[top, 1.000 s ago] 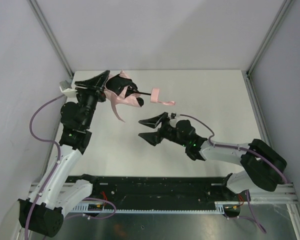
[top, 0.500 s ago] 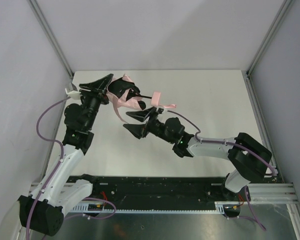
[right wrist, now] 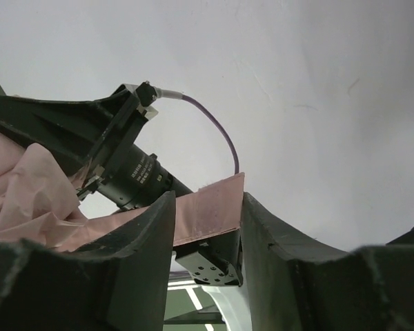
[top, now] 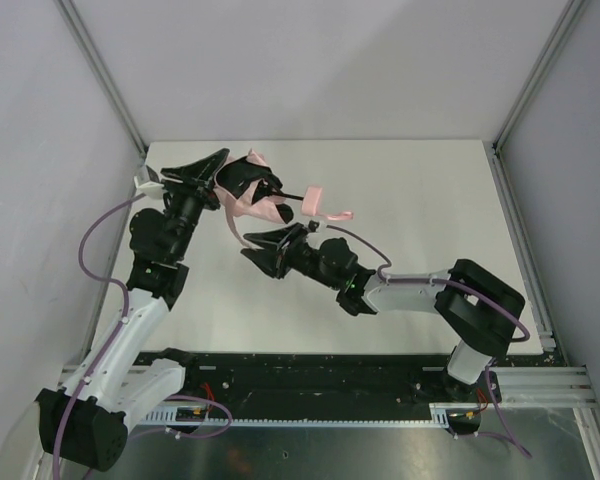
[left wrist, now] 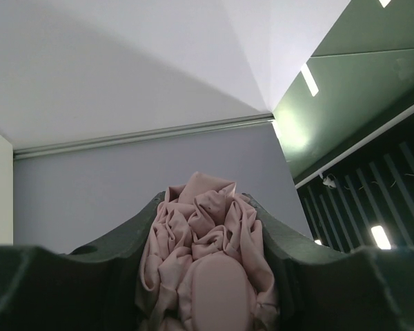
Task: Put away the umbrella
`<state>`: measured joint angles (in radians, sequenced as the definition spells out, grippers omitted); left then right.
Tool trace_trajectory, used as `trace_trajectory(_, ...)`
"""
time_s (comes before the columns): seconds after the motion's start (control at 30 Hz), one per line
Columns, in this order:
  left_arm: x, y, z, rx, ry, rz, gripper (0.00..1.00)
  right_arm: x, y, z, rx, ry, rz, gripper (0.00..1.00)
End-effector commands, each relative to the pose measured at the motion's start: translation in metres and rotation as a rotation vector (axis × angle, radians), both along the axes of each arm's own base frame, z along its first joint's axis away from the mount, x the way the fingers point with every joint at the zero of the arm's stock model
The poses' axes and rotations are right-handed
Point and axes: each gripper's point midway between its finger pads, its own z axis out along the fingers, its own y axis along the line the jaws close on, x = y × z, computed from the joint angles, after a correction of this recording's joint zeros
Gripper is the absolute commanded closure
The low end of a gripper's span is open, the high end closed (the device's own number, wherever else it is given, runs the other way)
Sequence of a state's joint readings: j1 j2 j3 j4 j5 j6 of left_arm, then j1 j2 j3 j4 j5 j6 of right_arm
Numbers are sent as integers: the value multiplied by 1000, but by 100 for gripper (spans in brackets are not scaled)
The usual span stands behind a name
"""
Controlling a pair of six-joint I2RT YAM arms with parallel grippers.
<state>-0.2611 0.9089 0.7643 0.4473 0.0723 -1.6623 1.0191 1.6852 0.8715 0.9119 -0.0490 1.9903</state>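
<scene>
Top view: left gripper (top: 245, 168) clamped on bunched pink canopy of umbrella (top: 265, 206), over back-left part of table (top: 420, 190); shaft (top: 290, 192) and handle (top: 313, 198) pointing right. Right gripper (top: 248, 247) just beside, jaws part spread at hanging strap (top: 230, 226). Side wall (top: 40, 200) close on left, wide white table to the right

Left wrist: crumpled fabric packed tight between both fingers

Right wrist: strap spanning the gap; pinched or only touching, cannot tell

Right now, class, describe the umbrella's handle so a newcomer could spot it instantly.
Above the white table, the left hand holds up a crumpled pink umbrella. A thin dark shaft leads right to the handle: the only small, solid pink block, its loop trailing.
</scene>
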Motion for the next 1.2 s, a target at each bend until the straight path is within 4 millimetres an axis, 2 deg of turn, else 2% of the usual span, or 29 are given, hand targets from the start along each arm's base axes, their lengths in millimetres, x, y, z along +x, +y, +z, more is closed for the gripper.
trace_trajectory(0.0, -16, 3, 30, -60, -100, -27, 100, 7, -3, 48, 207, 121, 13, 57)
trace_trajectory(0.1, -16, 2, 30, -64, -98, -38, 100, 7, -3, 49, 212, 114, 11, 69)
trace_trajectory(0.23, -17, -1, 29, -62, -99, -52, 100, 10, -5, 52, 219, 74, -2, 94)
trace_trajectory(0.33, -21, -7, 26, -48, -96, -93, 100, 21, -10, 48, 176, -32, -17, 99)
trace_trajectory(0.4, -25, -17, 19, -24, -86, -157, 100, 32, -18, 45, 133, -162, -20, 100)
trace_trajectory(0.5, -33, -34, -6, 51, -51, -252, 100, 48, -31, 48, 99, -418, -5, 100)
trace_trajectory(0.57, -38, -40, -32, 128, 15, -287, 100, 53, -39, 42, 56, -548, 17, 100)
trace_trajectory(0.67, -42, -41, -76, 278, 128, -281, 100, 60, -61, 32, 0, -667, -13, 100)
trace_trajectory(0.77, -47, -37, -111, 421, 216, -274, 100, 67, -82, 25, -42, -741, -53, 100)
trace_trajectory(0.97, -51, -31, -168, 610, 375, -290, 100, 54, -89, 31, -10, -841, -16, 100)
trace_trajectory(1.17, -49, -2, -213, 765, 543, -179, 100, 42, -94, 52, -1, -936, -48, 100)
